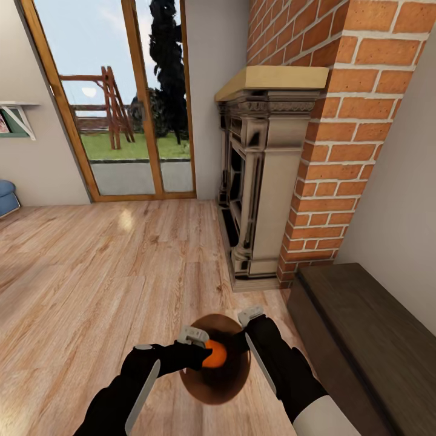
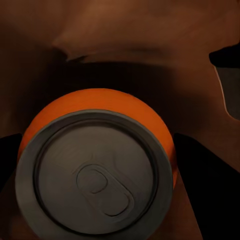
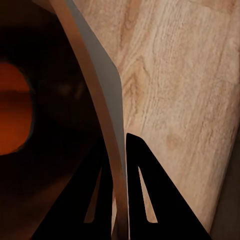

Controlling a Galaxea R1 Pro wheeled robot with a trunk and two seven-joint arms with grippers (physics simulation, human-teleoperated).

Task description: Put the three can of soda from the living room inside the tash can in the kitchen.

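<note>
Here the left end effector (image 1: 203, 346) is closed around a can (image 1: 215, 354), holding it inside the mouth of the bin (image 1: 233, 387) — the bin itself pinched by its rim between the right end effector's (image 3: 119, 150) fingers. The robot stands in the living room by the fireplace (image 1: 257, 175); the kitchen trip and the other cans likely remain.
</note>
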